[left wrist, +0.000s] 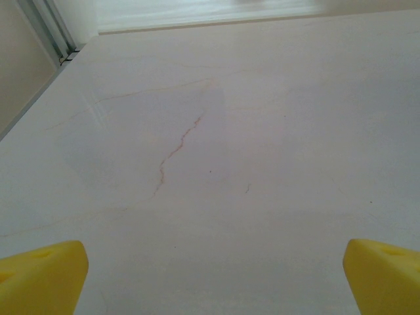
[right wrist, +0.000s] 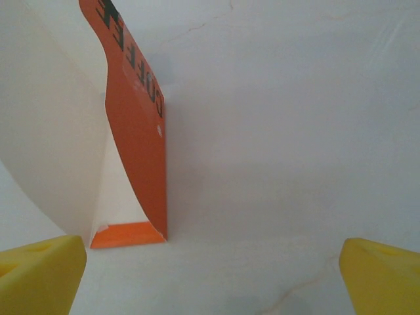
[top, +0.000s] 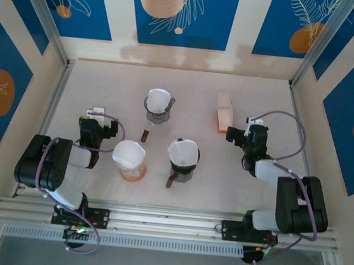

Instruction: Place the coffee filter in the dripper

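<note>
Orange filter box [right wrist: 138, 131] stood just ahead of the right gripper [right wrist: 210, 275], fingers wide; the left gripper [left wrist: 210, 279], also wide, hung far left of it. A coffee filter [top: 183, 150] sat in the black dripper [top: 182, 167], left of the box. A clumsy pinch could topple the light box

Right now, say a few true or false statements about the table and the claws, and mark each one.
1. The left claw and the right claw both stand open, holding nothing. True.
2. The orange and white box stands beside the left claw. False: it stands by the right claw.
3. A white filter sits in the orange dripper. True.
4. The black dripper lies tipped over. False: it stands upright, with a filter in it.
</note>
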{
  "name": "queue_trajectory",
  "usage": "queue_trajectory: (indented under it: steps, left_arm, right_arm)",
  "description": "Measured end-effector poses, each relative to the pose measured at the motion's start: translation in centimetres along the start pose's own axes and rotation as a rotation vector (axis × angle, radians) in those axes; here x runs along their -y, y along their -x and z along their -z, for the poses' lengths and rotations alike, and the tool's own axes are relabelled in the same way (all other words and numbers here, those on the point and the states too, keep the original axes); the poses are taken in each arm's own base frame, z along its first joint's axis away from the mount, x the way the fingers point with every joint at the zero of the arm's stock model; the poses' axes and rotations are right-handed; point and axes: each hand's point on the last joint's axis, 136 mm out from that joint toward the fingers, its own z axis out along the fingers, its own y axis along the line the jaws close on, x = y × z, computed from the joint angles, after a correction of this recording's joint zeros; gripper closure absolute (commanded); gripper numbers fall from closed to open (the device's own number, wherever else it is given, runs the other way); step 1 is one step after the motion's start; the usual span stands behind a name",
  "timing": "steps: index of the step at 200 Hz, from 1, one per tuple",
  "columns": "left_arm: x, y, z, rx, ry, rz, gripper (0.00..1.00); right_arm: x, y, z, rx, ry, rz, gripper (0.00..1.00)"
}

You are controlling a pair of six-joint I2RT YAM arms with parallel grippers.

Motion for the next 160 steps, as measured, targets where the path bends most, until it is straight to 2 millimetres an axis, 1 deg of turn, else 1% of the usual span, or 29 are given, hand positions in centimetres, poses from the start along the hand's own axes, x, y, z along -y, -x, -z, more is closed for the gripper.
queue_trajectory:
  steps: [39,57,89,104,123,134,153,160]
  left_arm:
    - [0.0,0.0,0.0,0.000,0.000,0.000,0.00]
    - [0.0,0.0,0.0,0.000,0.000,0.000,0.00]
    - [0.0,0.0,0.0,0.000,0.000,0.000,0.00]
    - [0.0,0.0,0.0,0.000,0.000,0.000,0.00]
    - [0.0,0.0,0.0,0.000,0.000,0.000,0.00]
    - [0.0,0.0,0.0,0.000,0.000,0.000,0.00]
    - [0.0,0.0,0.0,0.000,0.000,0.000,0.00]
    - [0.0,0.0,0.0,0.000,0.000,0.000,0.00]
  right_arm:
    - [0.3,-0.8,2.8,0.101,0.020,-0.013,0.01]
    - [0.5,-1.2,3.3,0.134,0.022,-0.006,0.01]
    - [1.7,-0.2,2.5,0.177,0.005,-0.020,0.01]
    - [2.1,-0.1,1.4,0.157,0.005,-0.026,0.01]
    - [2.0,0.3,0.0,0.153,0.019,-0.029,0.01]
    - [2.0,0.1,-0.6,0.159,0.021,-0.030,0.01]
    - [2.2,-1.5,-1.4,0.113,0.012,-0.034,0.01]
    - [2.1,-1.4,-1.5,0.110,0.013,-0.032,0.01]
